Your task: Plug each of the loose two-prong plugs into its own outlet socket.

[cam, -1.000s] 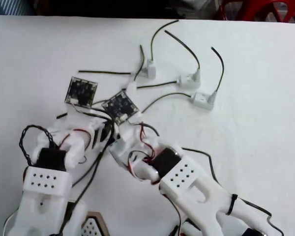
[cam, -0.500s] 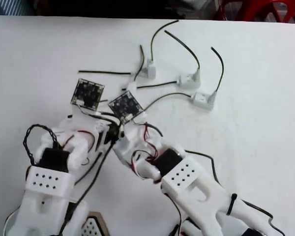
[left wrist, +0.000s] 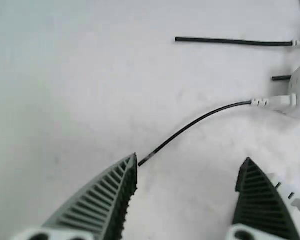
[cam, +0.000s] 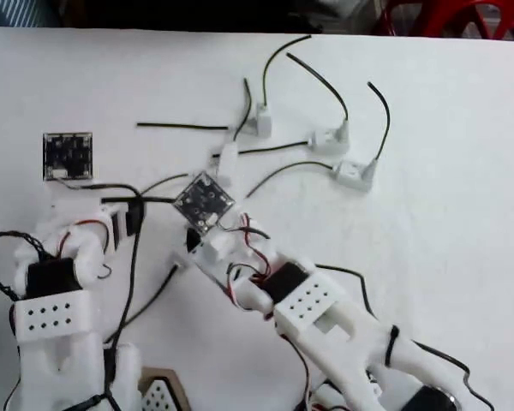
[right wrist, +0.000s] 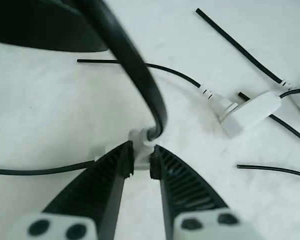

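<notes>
Far left on the white table, a black square board, seen from straight above; lying on the tabletop or carried on an arm, cannot tell. Just nearer than that, the left arm, with a black cable running down its inner side. At its front end, the left gripper, spread wide and holding nothing, low over bare tabletop. Right by 1 fingertip, the free end of a thin wire; touching or just short of it, cannot tell. Farther back, a straight wire, stretched across toward the white parts on the right. Near the middle, a 2nd board, black, turned like a diamond, directly at the front end of the right arm. Below that, the right gripper, pinched narrow on a small plug, white, down at the tabletop. Into that same spot, a thick cable, black and curved; joined to the small plug or merely passing in front, cannot tell. Just beyond the 2nd board, a long socket, white, on its side, with the thin wire's plug in it, near the right gripper but apart from it. Farther right, a white piece, then a 2nd white piece, then a 3rd white piece, boxier, rightmost. All 3 apart from each other, each with a dark lead curling off toward the table's far edge. Plug or socket in each case, cannot tell.
</notes>
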Available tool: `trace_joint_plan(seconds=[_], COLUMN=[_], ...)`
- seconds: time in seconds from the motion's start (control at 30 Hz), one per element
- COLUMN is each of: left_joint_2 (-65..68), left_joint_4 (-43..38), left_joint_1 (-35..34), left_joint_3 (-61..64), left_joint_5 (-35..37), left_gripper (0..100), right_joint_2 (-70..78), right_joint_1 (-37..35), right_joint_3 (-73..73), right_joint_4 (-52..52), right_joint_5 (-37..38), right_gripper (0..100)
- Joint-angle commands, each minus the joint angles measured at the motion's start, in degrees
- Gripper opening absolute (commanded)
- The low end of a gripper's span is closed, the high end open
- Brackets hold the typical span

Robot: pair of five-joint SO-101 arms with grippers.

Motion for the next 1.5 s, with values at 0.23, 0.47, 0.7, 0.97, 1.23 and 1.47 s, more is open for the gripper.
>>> trace_joint_plan(seconds=[0.23, 0.47, 0.7, 0.97, 1.23, 1.47], left_joint_2=[-1.19, -1.19, -1.1, -1.1, -1.1, -1.1], left_joint_4=[-8.09, -8.09, -8.09, -8.09, -8.18, -8.18], left_joint_1=[-2.59, -3.21, -3.21, -3.21, -3.21, -3.21], left_joint_3=[8.88, 8.97, 9.05, 9.05, 9.85, 9.85], left_joint_5=[0.0, 0.0, 0.0, 0.0, -0.09, -0.09], left_gripper=[32, 32, 32, 32, 32, 32], right_joint_2=[10.86, 10.68, 4.62, 3.82, 12.18, 14.99], right_joint_1=[3.56, 3.47, 3.47, 3.47, 3.38, 2.07], right_joint_3=[-4.4, -4.4, -4.4, -4.48, -4.92, -5.71], right_joint_4=[-4.09, -7.78, -4.88, -4.97, -10.68, -10.77], right_joint_5=[3.78, 3.52, 3.6, 3.43, 3.69, 3.69], right_gripper=[1.7, 1.7, 1.7, 1.7, 1.7, 1.7])
